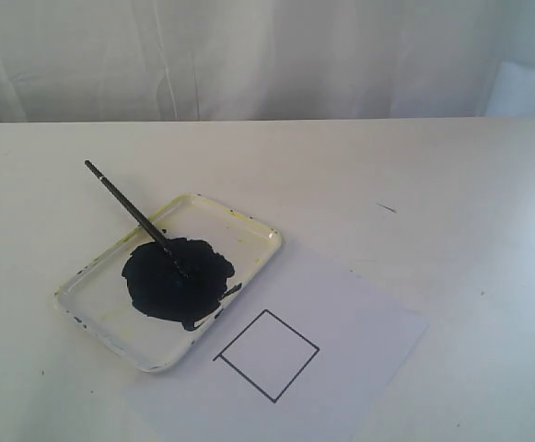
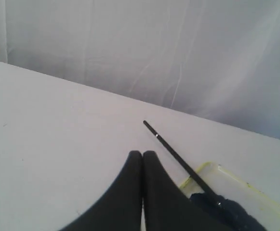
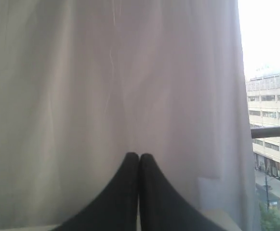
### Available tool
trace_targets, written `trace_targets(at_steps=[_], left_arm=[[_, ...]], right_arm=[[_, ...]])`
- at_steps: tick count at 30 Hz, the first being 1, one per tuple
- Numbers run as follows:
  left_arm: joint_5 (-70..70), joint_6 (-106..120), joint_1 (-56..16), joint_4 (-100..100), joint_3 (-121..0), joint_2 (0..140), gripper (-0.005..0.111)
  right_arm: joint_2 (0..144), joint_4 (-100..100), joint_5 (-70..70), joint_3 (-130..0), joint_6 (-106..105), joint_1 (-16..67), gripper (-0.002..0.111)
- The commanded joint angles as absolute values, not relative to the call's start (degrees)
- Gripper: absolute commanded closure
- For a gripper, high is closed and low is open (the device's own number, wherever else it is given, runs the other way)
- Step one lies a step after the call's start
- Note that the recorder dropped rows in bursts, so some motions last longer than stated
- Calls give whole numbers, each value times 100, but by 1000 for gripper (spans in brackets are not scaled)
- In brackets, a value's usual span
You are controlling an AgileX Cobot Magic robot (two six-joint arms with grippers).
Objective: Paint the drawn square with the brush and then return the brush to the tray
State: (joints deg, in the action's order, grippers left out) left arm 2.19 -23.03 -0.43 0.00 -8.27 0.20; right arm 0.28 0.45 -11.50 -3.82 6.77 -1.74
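Leftmost, the brush (image 1: 133, 214) lies slanted, its handle end pointing toward half past ten across the tray (image 1: 241, 235) rim and its tip sunk in the dark paint puddle (image 1: 177, 285), where the bristles cannot be made out. At four o'clock, just beside the tray, the drawn square (image 1: 267, 355) sits blank on a paper sheet (image 1: 368, 322). Both arms are outside the exterior view; the left gripper (image 2: 142, 155) and right gripper (image 3: 139, 156) are each pinched closed on nothing.
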Motion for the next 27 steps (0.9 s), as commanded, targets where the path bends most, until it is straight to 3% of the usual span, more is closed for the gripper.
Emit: trace_targets(at_steps=[1,4,9,20,27], left_arm=[[1471,-2339,-77,0,-1900,0,107],[2536,-1990,-77,0,-2898,161,107],[3824,-1501,-77,0,-4485,1746,107],[4462,-854,-77,0,-6545,4813,107],[4927,-303,-77,0,-7458,6327,107]], right_arm=[[0,59,-595,-1227,822,-168,108],[431,44,78,-2080,822,-168,108],[1969,44,930,-3525,784,-168,108],[4429,40,2526,-5235,727,-168,108],[5436,335,3664,-5680,-483,-168,108]])
